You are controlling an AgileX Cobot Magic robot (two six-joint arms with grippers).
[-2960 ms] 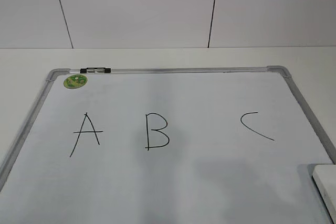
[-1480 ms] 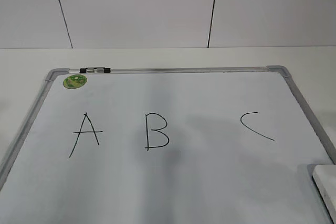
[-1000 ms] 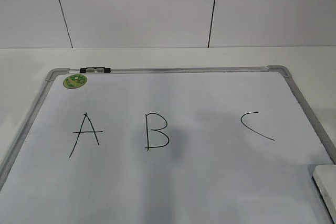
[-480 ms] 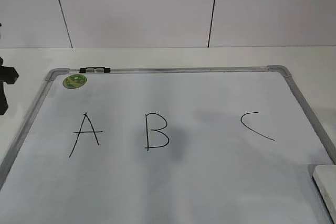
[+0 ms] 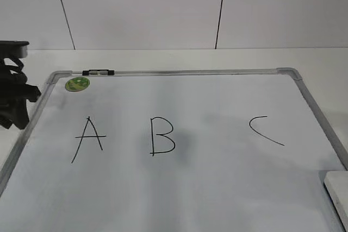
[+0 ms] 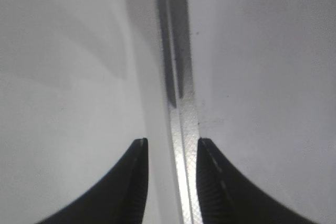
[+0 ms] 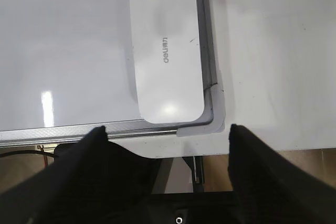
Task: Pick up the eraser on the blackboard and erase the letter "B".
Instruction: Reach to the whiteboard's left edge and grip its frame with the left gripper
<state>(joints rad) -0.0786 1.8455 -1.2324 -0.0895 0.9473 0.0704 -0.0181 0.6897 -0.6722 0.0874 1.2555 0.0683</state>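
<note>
The right claw [image 7: 165,132] hangs with its jaws spread wide, empty, above the near right corner of the blackboard [image 7: 63,45]. The eraser [image 7: 166,51] lies flat just beyond it, tucked into that corner against the frame, printed face up. To take it well, the claw should, I judge, drop straight down with its jaws straddling the eraser's narrow width, clearing the raised frame on the outer side, then close and lift level so the base faces the board.

The left claw [image 6: 170,153] is narrowly parted and holds nothing, its fingers either side of the board's left frame rail, close over the table [image 5: 174,58].

The letter "B" [image 5: 162,136] stands whole mid-board, between "A" [image 5: 88,138] and "C" [image 5: 265,130], well apart from the eraser. No containers are in view.
</note>
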